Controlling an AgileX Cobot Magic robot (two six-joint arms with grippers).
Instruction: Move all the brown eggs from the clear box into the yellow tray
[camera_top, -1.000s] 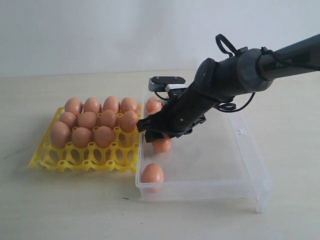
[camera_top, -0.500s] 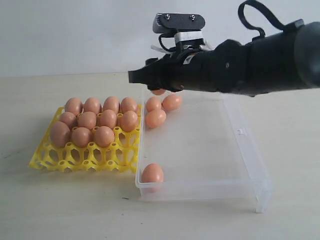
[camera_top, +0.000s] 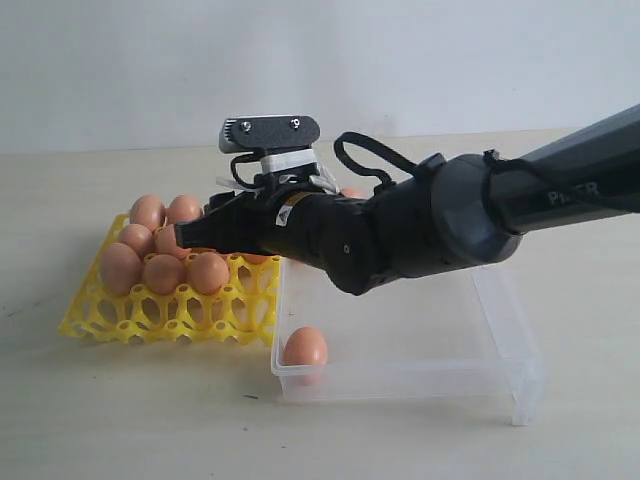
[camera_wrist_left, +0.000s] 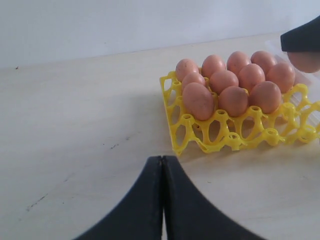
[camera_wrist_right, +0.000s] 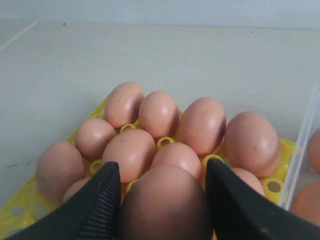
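Fingers (camera_top: 192, 236) of the right gripper (camera_top: 182, 240) hang over the tray (camera_top: 100, 322) in the exterior view, the box (camera_top: 500, 345) behind them under the arm. Left wrist view: the left gripper (camera_wrist_left: 162, 160) has its fingers pressed together, empty, tray ahead. Right wrist view: the fingers stand apart, clamping an egg (camera_wrist_right: 165, 205) above the tray's eggs (camera_wrist_right: 160, 112).

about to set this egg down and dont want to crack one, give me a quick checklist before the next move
1. Brown egg clamped between the right gripper fingers: ok.
2. Held egg above the yellow tray: ok.
3. Empty cell straight below it: cannot tell, the egg hides that spot.
4. Free cells in the tray: ok, the near row is bare.
5. Left gripper shut, apart from the tray: ok.
6. Clear box emptied: not ok, an egg sits in its near corner.
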